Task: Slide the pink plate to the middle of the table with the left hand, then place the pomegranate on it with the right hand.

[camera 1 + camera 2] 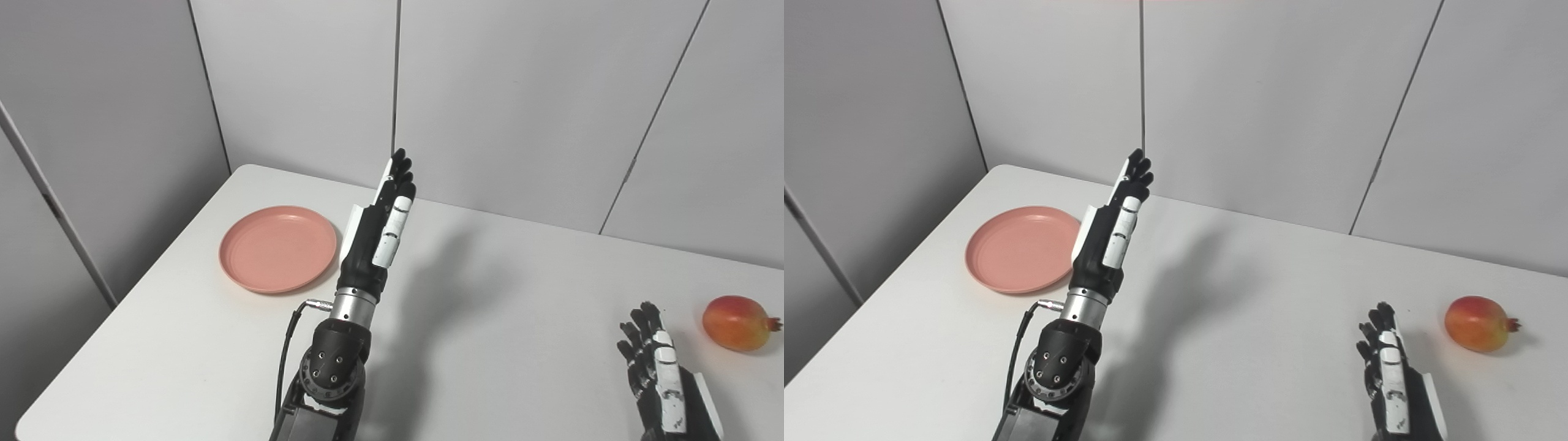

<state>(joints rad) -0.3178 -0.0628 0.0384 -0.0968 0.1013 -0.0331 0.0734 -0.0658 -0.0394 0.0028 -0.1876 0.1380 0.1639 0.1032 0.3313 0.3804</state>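
Two hands show, both open and holding nothing: the left hand [383, 226] is raised with straight fingers just right of the pink plate [278, 248], the right hand [1390, 373] low near the pomegranate [1479, 323]. Nothing lies in the plate, at the white table's [502, 306] left side. In the right eye view the hand overlaps the plate's rim; the left eye view shows them apart.

White table [490, 318], pink plate [278, 248] at left, pomegranate [738, 323] at right
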